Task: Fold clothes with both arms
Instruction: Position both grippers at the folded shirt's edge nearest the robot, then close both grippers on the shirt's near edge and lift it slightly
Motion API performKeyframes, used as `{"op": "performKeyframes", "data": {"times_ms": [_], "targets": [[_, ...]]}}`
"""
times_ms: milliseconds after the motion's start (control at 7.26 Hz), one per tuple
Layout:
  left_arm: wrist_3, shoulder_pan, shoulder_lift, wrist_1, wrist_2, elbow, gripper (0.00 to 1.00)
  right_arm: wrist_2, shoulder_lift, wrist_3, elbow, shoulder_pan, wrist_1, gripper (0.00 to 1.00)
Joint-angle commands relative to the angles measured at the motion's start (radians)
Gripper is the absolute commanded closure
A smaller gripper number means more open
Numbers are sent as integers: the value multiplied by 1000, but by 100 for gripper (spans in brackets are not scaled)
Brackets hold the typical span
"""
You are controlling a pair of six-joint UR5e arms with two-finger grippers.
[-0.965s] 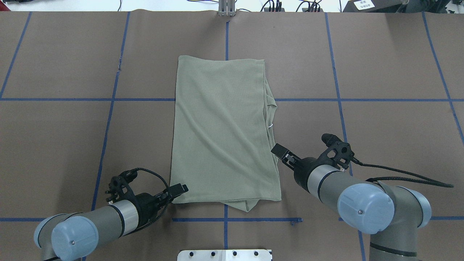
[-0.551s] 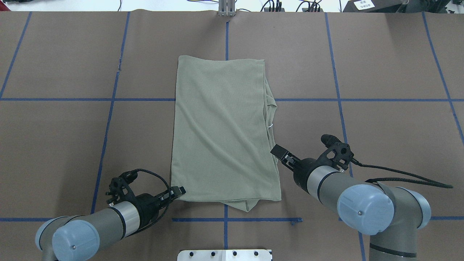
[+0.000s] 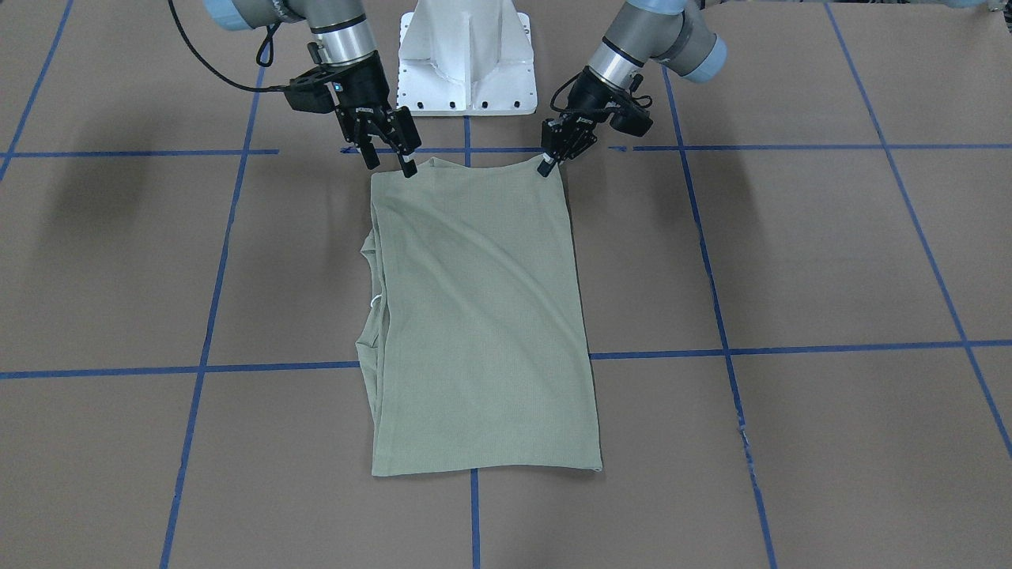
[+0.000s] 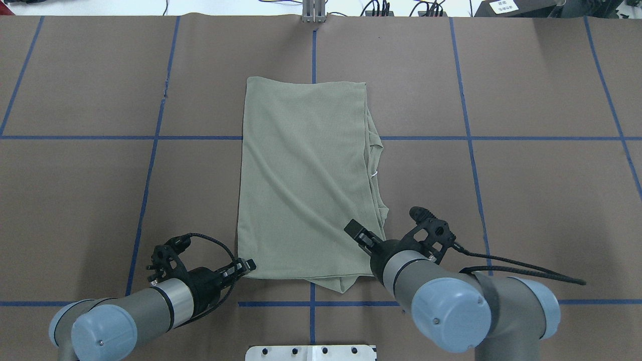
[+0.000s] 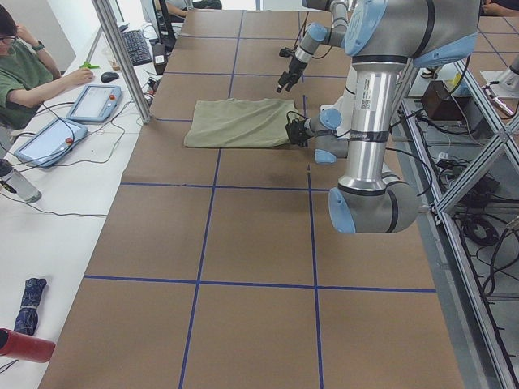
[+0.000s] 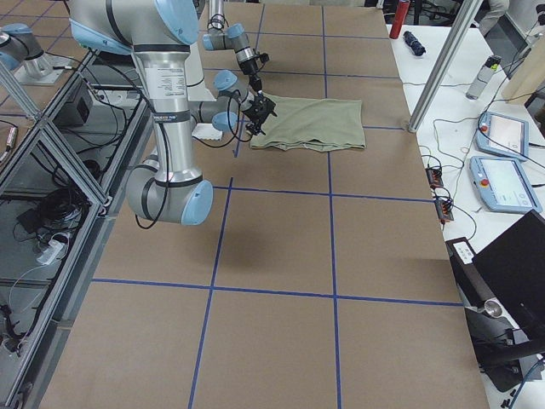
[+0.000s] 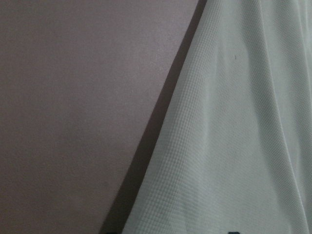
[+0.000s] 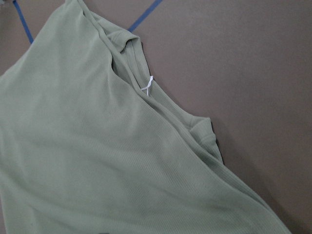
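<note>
The sage-green shirt (image 4: 306,185) lies folded in a long rectangle on the brown table, also in the front view (image 3: 474,316). Its ribbed neck and white tag string (image 8: 148,85) stick out along its right edge. My left gripper (image 4: 246,264) is down at the shirt's near-left corner, its fingers drawn together on the cloth in the front view (image 3: 545,167). My right gripper (image 4: 355,229) is open and hovers over the near-right corner, also in the front view (image 3: 389,160). Both wrist views show only cloth and table.
The white pedestal base (image 3: 466,55) stands just in front of the shirt's near edge. Blue tape lines (image 4: 150,165) grid the table. A metal post (image 4: 313,12) is at the far edge. An operator's desk with tablets (image 5: 81,105) lies beyond it.
My right arm has swung left and toward the base, from beside the shirt's right edge to above its near-right corner. My left gripper has closed at the near-left corner.
</note>
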Motion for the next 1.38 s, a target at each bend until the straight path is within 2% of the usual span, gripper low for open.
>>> {"op": "performKeyframes", "data": {"times_ms": [0,276,689,1240], "targets": [[0,0,2,0,-1,-12,100,-2,66,27,-46,-52,-123,6],[0,0,2,0,-1,-16,100,8,69,13,-69,-53,-126,6],[0,0,1,0,-1,-18,100,8,84,16,-105,-47,-123,17],[0,-2,2,0,-1,-19,100,12,112,1,-169,-46,-124,18]]}}
